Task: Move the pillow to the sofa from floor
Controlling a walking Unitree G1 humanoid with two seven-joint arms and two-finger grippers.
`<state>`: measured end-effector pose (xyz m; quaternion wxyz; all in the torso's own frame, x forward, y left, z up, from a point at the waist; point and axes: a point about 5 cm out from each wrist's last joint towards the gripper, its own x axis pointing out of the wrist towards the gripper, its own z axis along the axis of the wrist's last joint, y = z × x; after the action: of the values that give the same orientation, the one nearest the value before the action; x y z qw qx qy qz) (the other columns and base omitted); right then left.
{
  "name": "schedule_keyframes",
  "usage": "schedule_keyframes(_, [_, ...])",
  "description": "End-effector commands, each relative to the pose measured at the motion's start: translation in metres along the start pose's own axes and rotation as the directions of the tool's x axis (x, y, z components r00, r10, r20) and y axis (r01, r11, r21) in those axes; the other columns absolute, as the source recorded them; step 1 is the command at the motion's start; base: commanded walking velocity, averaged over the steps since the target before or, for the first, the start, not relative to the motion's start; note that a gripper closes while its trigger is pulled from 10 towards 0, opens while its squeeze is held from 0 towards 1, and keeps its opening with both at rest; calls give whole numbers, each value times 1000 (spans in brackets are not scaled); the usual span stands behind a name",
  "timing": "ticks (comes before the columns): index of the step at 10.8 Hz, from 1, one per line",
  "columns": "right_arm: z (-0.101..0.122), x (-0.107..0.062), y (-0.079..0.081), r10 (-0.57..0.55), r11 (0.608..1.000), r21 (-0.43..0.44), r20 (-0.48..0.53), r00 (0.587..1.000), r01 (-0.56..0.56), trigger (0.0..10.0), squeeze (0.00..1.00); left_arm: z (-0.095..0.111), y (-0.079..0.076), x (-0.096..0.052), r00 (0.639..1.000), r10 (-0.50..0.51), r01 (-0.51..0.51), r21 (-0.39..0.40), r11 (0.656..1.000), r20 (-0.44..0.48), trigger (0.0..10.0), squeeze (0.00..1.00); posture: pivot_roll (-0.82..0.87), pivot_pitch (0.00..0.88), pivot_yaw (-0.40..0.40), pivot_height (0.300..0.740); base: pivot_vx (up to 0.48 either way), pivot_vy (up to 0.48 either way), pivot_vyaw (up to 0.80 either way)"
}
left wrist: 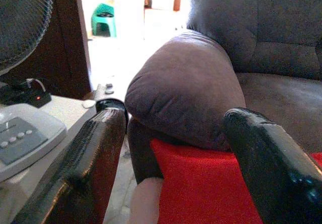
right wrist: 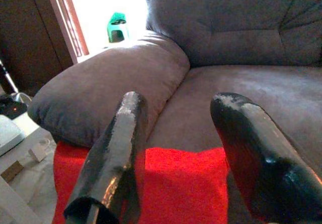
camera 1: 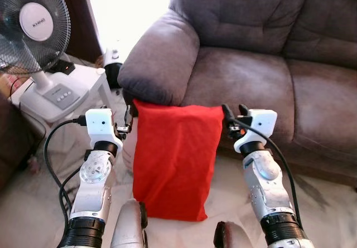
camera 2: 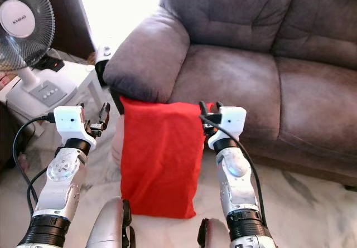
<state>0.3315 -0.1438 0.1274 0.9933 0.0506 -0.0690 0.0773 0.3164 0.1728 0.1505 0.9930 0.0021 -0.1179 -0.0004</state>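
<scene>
A red pillow [camera 1: 175,159] stands upright on the pale floor, its top edge against the front of the grey-brown sofa [camera 1: 251,75], just under the armrest [camera 1: 162,58]. My left gripper [camera 1: 129,122] is at the pillow's upper left corner and my right gripper [camera 1: 231,117] at its upper right corner. In the left wrist view the black fingers [left wrist: 95,153] stand wide apart, with the pillow's red corner [left wrist: 201,183] low between them. The right wrist view shows its fingers [right wrist: 115,148] also apart over the red fabric [right wrist: 181,183]. Both grippers are open.
A standing fan [camera 1: 33,25] rests on a low white table [camera 1: 67,92] to my left. A dark wooden door frame [left wrist: 65,43] lies beyond it. My knees [camera 1: 128,225] sit low in front, by the pillow's bottom edge.
</scene>
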Motion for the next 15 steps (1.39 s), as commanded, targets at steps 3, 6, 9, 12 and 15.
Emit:
schedule_keyframes(3, [-4,-2,-1,-9,1000,5,-14,1000,9,10000,0,0,-2,1,1000,-14,14,-3,1000,-10,10000,0,80,157,-40,612,0,301,0])
schedule_keyframes(6, [-6,-2,-1,-19,1000,9,-21,1000,19,10000,0,2,-4,1,1000,-24,24,16,1000,-4,10000,0,81,157,-37,612,0,84,0])
schedule_keyframes(9, [-7,-2,-2,-25,1000,11,-26,999,25,10000,0,3,-4,3,1000,-17,17,3,1000,-5,10000,0,82,156,-36,612,0,0,0])
schedule_keyframes(12, [-7,-2,-1,-24,1000,16,-25,999,24,10000,0,5,-5,3,1000,-27,27,22,999,5,10000,0,85,156,-35,612,0,97,0])
schedule_keyframes(15, [-8,-3,-1,-25,1000,19,-27,999,25,10000,0,10,-6,5,999,-36,36,24,999,19,10000,0,86,155,-32,612,0,0,0])
